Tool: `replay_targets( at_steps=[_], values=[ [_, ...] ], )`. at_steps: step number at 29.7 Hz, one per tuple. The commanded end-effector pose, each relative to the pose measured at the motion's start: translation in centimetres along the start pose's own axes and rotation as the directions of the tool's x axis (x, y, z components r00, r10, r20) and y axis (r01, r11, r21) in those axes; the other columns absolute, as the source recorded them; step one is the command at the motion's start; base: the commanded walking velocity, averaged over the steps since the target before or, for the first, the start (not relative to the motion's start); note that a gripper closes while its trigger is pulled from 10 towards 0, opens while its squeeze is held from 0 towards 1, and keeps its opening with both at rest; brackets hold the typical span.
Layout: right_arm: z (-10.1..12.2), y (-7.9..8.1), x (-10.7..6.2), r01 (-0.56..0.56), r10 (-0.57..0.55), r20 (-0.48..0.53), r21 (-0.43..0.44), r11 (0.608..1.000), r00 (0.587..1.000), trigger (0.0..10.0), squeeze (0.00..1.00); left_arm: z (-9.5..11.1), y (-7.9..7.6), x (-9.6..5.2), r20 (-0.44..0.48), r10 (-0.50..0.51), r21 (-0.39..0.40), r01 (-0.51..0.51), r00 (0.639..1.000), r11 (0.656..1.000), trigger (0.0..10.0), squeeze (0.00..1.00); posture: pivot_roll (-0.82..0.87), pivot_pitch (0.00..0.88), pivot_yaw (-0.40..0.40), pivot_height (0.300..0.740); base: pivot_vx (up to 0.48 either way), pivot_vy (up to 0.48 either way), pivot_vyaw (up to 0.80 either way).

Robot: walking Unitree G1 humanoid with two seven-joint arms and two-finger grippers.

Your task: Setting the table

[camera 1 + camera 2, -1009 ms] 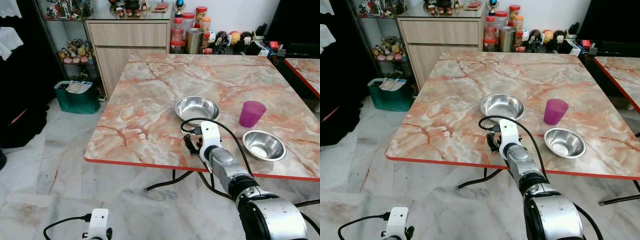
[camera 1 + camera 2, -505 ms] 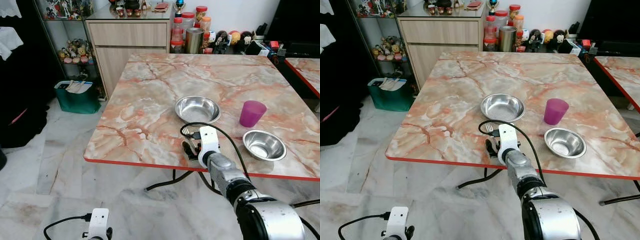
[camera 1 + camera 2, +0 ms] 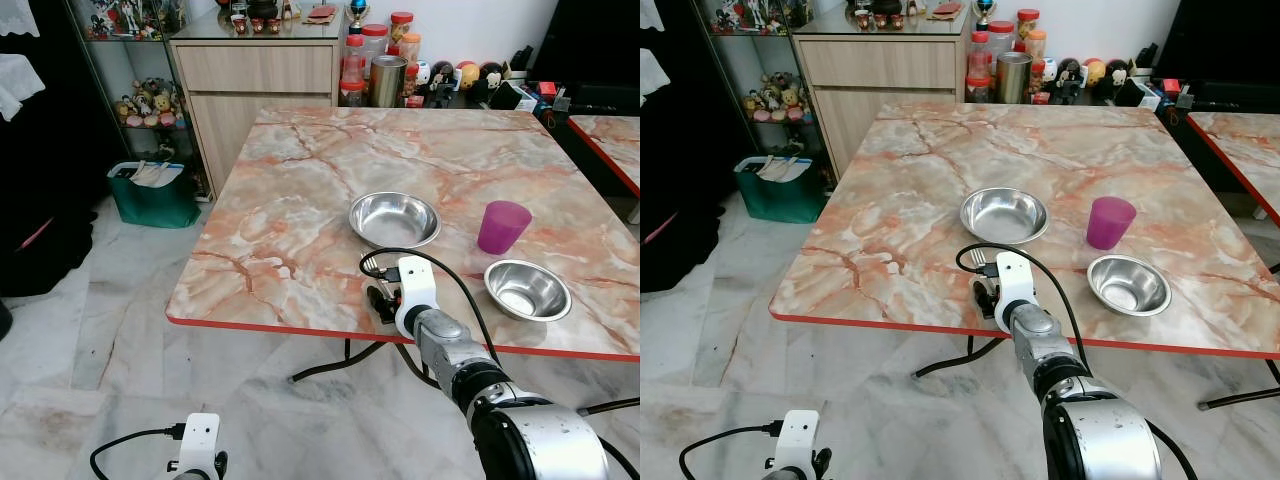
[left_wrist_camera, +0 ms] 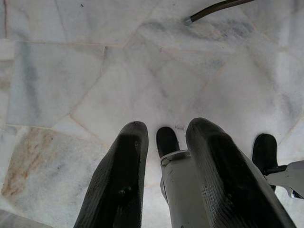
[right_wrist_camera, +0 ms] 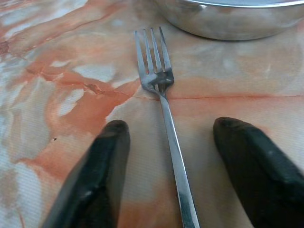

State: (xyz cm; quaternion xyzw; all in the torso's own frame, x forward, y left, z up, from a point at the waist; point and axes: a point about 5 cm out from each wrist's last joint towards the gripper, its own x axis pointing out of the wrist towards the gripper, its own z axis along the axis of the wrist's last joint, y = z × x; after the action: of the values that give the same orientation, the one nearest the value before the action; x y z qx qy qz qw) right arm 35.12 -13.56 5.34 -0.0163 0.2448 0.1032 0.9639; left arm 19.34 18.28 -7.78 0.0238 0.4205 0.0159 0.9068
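Bright even indoor light, sharp pics, soft shadows

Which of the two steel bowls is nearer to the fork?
The larger bowl, left of the purple cup: the fork points at it. The smaller bowl sits right, near the table edge.

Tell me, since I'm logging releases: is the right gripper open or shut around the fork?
Open. The right gripper has its fingers spread either side of the fork, which lies flat on the table.
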Motion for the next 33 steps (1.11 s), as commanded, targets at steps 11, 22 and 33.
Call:
replay_targets(
  at_steps=[11,22,33],
  values=[
    [0.16,0.39,0.08,-0.015,0.015,0.007,0.012,1.0,1.0,0.0,0.0,-0.14,-0.45,0.05,-0.025,-0.023,0.003,0.023,0.999,1.0,10.0,0.0,0.01,0.0,0.01,0.74,0.0,0.0,0.0],
    [0.25,0.51,0.11,-0.019,0.019,0.011,0.003,1.0,1.0,0.0,0.0,-0.51,-0.55,-0.03,-0.037,-0.027,0.006,0.027,0.999,1.0,10.0,0.0,0.01,0.0,0.007,0.74,0.0,0.0,0.0],
    [0.28,1.02,0.16,-0.041,0.041,0.022,-0.004,0.999,0.999,0.0,0.0,-0.04,-0.46,0.08,-0.026,-0.025,0.007,0.025,0.999,1.0,10.0,0.0,0.02,0.0,0.006,0.74,0.0,0.0,0.0]
  ],
)
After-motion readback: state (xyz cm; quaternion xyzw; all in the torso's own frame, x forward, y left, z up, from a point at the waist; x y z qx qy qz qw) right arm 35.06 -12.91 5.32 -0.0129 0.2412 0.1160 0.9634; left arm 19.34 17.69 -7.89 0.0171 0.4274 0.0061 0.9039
